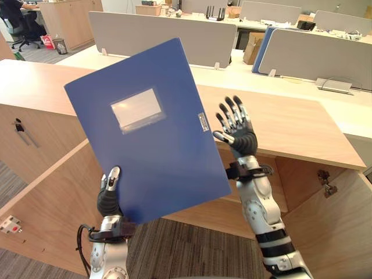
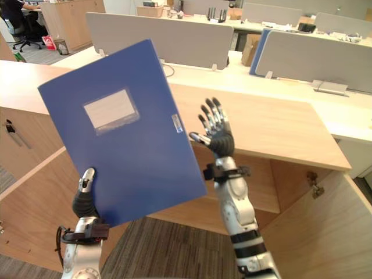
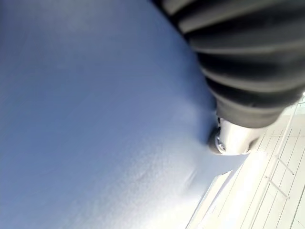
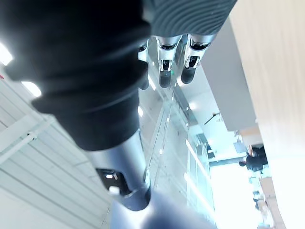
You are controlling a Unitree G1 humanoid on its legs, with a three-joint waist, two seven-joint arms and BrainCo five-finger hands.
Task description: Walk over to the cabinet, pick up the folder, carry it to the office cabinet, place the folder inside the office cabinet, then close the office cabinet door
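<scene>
Standing in the aisle, I see the office cabinet [image 1: 290, 125] in front of the robot, its left door [image 1: 40, 209] swung wide out at about eight o'clock. Just right of that door the left hand [image 1: 109, 195] comes up from seven o'clock and pinches the blue folder [image 1: 157, 139] at its lower corner, thumb pressed on the front face and the fingers hidden behind. The folder is raised and tipped, its pale label [image 1: 138, 108] facing the robot, and it hides much of the cabinet's opening; I'd judge it is carried high so it clears the doors before going in. At the folder's three o'clock the right hand [image 1: 237, 129] is lifted with fingers spread and straight, just beside the edge but holding nothing, probably ready to steady or guide it. Farther right, at four o'clock, the right door [image 1: 334, 232] stands open too, so the placing and closing are not yet done.
</scene>
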